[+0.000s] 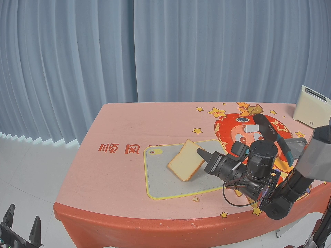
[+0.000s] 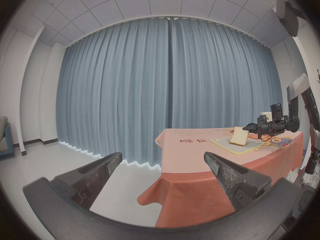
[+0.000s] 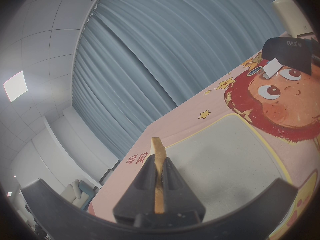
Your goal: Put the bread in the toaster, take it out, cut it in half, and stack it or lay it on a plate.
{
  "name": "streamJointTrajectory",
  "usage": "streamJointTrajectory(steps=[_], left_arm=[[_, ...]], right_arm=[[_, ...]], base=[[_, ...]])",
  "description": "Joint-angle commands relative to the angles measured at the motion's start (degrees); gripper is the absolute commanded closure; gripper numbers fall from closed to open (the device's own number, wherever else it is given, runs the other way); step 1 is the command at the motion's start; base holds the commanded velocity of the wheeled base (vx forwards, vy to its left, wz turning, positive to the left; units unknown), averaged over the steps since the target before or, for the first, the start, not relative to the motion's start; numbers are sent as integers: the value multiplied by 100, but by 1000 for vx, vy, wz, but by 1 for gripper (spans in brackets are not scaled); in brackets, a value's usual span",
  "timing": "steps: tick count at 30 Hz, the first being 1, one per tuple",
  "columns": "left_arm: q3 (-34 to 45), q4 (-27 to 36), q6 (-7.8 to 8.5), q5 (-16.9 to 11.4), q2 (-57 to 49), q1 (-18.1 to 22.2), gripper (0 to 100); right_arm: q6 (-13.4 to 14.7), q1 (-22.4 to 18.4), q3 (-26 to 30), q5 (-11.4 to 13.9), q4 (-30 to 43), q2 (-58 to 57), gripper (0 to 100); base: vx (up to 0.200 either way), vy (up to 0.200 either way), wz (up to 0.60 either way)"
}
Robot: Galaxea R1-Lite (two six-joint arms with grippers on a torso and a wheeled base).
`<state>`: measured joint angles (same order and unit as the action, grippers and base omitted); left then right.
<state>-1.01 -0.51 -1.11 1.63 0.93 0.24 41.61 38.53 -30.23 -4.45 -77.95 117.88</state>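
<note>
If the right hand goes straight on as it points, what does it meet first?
Probably nothing: the right hand, shut on the bread slice, points across the bare cutting board. The slice's low corner may scrape it; height unclear.

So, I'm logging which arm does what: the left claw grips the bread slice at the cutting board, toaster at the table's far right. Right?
No: it is the right claw that grips the bread slice at the cutting board, as the right wrist view shows. The toaster is at the far right of the table.
</note>
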Motion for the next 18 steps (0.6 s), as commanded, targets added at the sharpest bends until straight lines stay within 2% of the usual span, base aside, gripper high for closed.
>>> streamJointTrajectory(steps=[1, 9, 10, 15, 18], left_arm=[[101, -2, -3, 4, -22, 2, 0], [101, -2, -3, 4, -22, 2, 0], [101, -2, -3, 4, -22, 2, 0], [101, -2, -3, 4, -22, 2, 0], [101, -2, -3, 4, -22, 2, 0]], right_arm=[[5, -4, 0, 6, -1, -11, 100], [-3, -4, 0, -12, -1, -11, 100], [-3, -4, 9, -21, -1, -11, 0], [-21, 5, 0, -30, -1, -20, 0], [-135, 14, 35, -65, -1, -11, 0]], base=[[0, 0, 0], [0, 0, 0], [0, 0, 0], [0, 0, 0], [0, 0, 0]])
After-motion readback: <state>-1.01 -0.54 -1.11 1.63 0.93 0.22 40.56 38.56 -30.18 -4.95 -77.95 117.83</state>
